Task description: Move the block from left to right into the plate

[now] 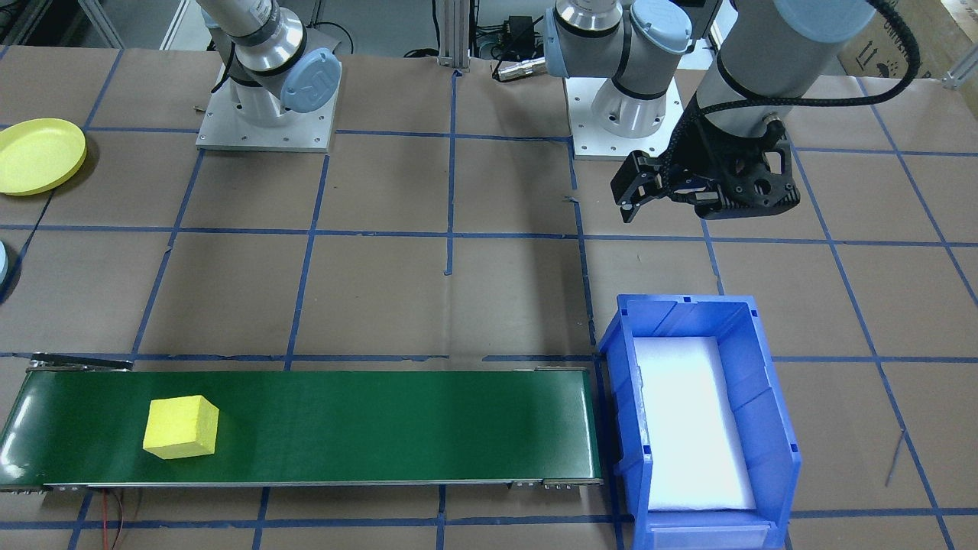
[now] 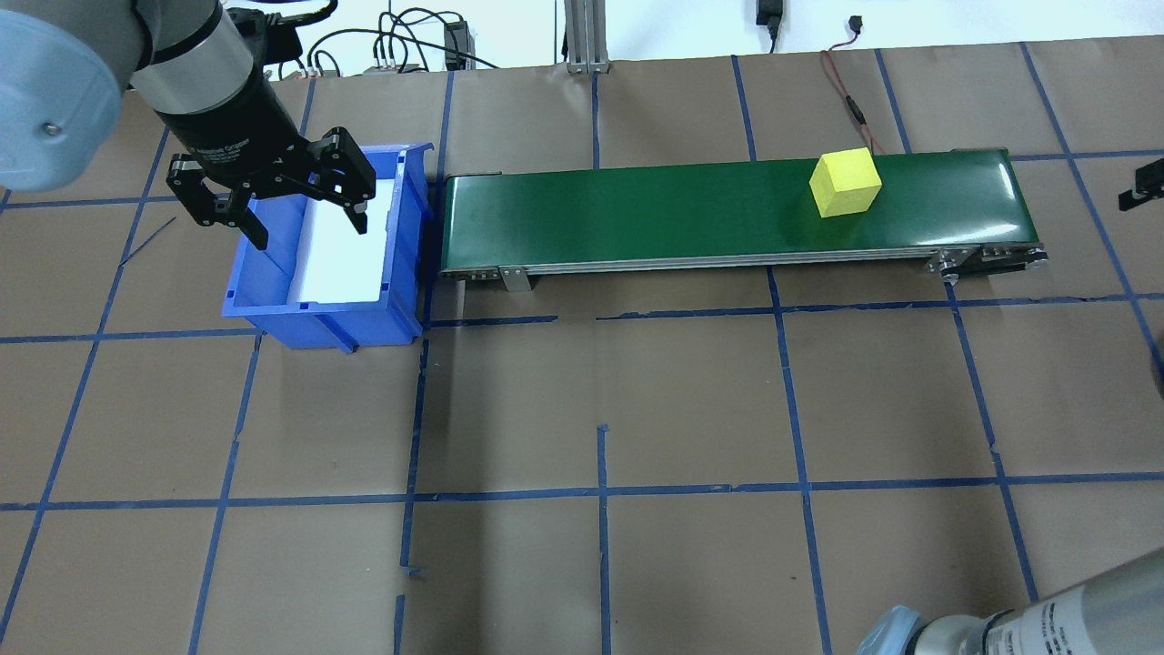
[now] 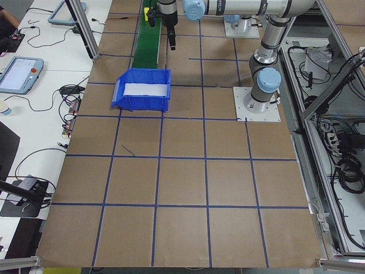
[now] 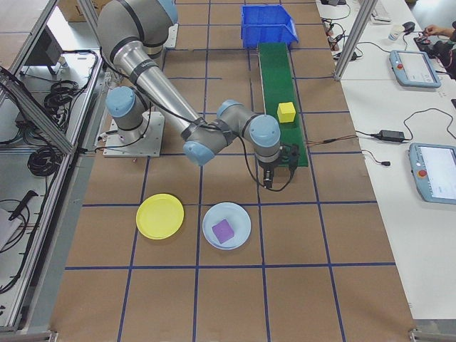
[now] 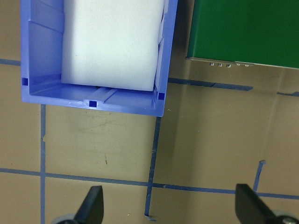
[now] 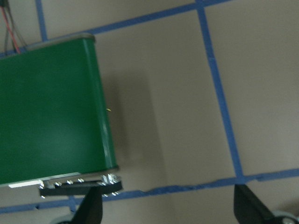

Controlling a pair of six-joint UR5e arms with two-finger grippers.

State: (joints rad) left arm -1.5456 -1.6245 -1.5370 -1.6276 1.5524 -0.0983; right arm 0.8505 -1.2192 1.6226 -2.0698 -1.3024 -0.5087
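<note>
The block [image 1: 181,426] is a yellow cube lying on the green conveyor belt [image 1: 382,428], near the belt's end on my right side [image 2: 845,182]. The pale yellow plate [image 1: 38,155] rests flat on the table with nothing on it [image 4: 159,216]. My right gripper [image 6: 168,210] is open with nothing in it, hovering just off that end of the belt [image 4: 274,169], a short way from the block. At the opposite end, my left gripper [image 2: 309,227] hangs open over the table beside the blue bin [image 2: 318,323], holding nothing [image 5: 170,210].
The blue bin [image 1: 764,397], lined with white foam, stands against the belt's other end. A light blue plate [image 4: 239,235] holding a purple block [image 4: 223,230] lies beside the yellow plate. Both arm bases [image 1: 267,122] sit at the table's back edge.
</note>
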